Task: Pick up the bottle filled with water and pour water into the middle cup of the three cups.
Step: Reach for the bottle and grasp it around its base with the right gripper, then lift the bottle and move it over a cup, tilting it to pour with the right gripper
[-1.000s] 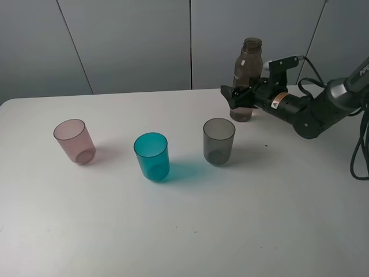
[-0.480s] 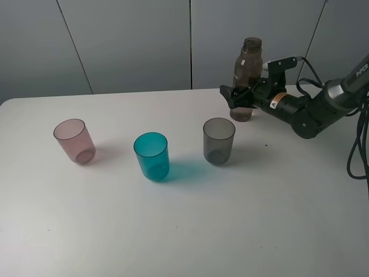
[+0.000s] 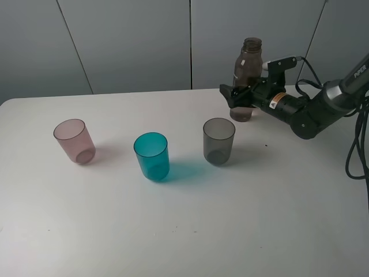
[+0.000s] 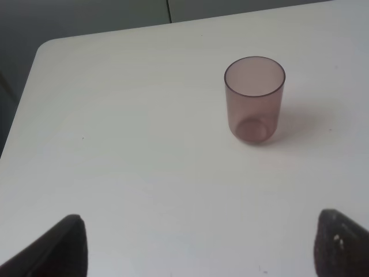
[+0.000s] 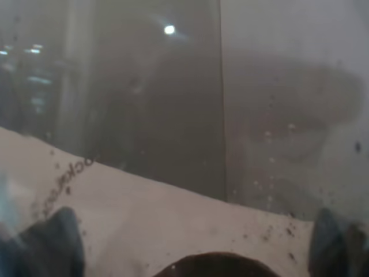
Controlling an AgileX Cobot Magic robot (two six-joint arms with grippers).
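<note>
White table (image 3: 173,231) with rounded corner, grey panelled wall (image 3: 127,40) behind, thin dark seams, soft even light

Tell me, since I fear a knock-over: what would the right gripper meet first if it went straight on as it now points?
The bottle: it stands between the fingers of the right gripper and fills the right wrist view, so going on would likely push it. The remaining gap is unclear.
</note>
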